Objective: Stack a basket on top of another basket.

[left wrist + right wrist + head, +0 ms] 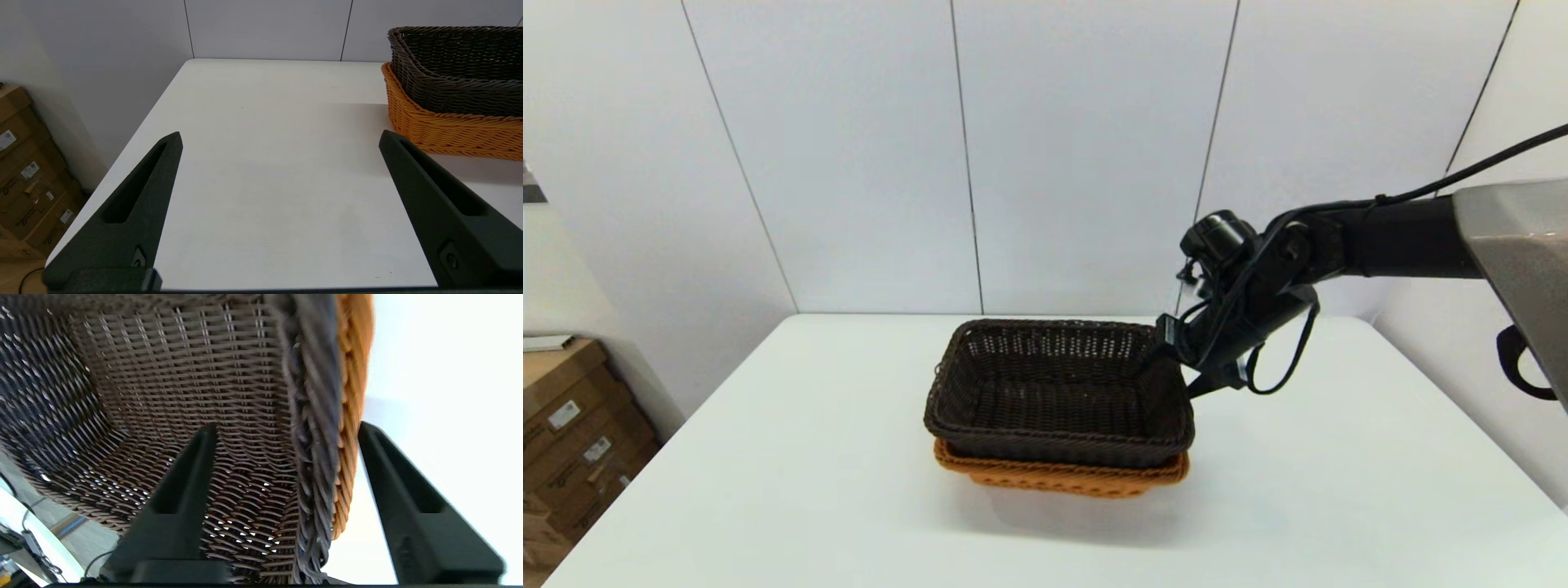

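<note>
Dark basket (1058,392) already nested in the orange-tan basket (1062,478), both near the middle of the white counter (768,457), the dark rim standing a little above the braided orange rim. Right pincer (286,430) at the right end of the stack, fingers spread, one finger (186,486) inside the dark basket and the other (408,498) outside both walls, so straddling the rim and not pinching it. Judged as the release step, with the stacking nearly done. To finish well: keep the fingers wide, lift straight up along the wall until both tips are above the rim, only then pull away to the right; no sideways drag, because the open weave can catch a fingertip and tip or shift the light top basket. Worth checking that the dark basket sits level; in the left wrist view its corner seems seated evenly, but the far side cannot be judged. Left pincer (280,139) held level well above counter height at the near side on the left, fingers wide apart, holding nothing, near the stack but apart from it, so idle. Around: white panel wall (1078,155) behind, cardboard boxes (572,425) on the floor beyond the left edge of the counter, well apart. In the way: only the basket wall between the right fingers, and the loose black cable (1282,367) hanging from the right wrist close to the basket corner, which could snag.
</note>
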